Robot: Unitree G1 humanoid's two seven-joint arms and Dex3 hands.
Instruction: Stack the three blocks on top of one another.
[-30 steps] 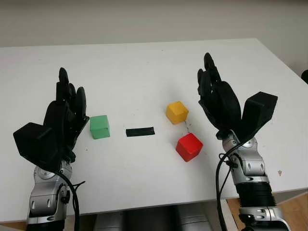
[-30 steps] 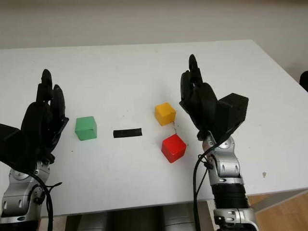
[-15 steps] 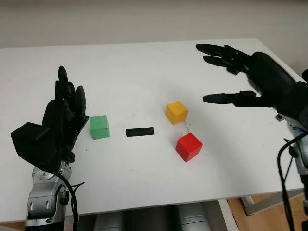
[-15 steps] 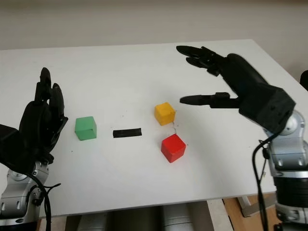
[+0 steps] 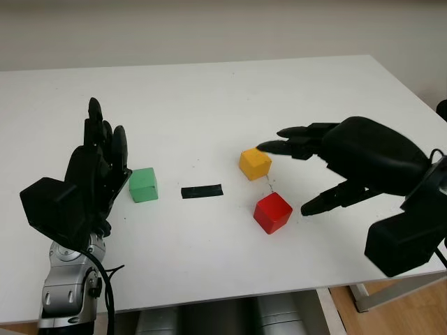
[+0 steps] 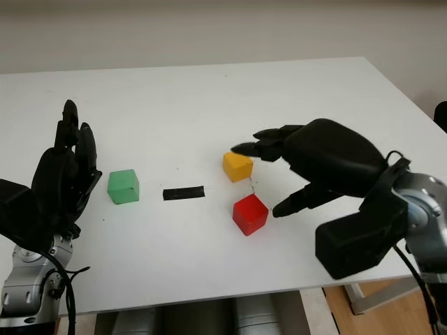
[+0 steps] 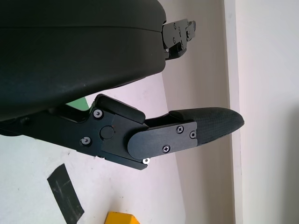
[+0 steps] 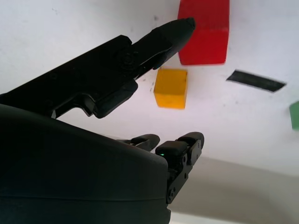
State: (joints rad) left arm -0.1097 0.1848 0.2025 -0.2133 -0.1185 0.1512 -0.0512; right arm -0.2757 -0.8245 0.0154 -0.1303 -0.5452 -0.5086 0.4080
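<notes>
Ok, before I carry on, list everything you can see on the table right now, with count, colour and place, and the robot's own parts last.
green block: one, green, toward the left of the table, just right of the left hand.
black strip: one, black, flat on the table between the green block and the other two blocks.
yellow block: one, yellow, right of centre, farther from the robot than the red one.
red block: one, red, right of centre, nearer the robot, apart from the yellow block.
table: one, white, bearing all of the above.
left hand: one, black, open, at the table's left side beside the green block.
right hand: one, black, open, over the right side, fingers reaching above the yellow block, holding nothing.
</notes>
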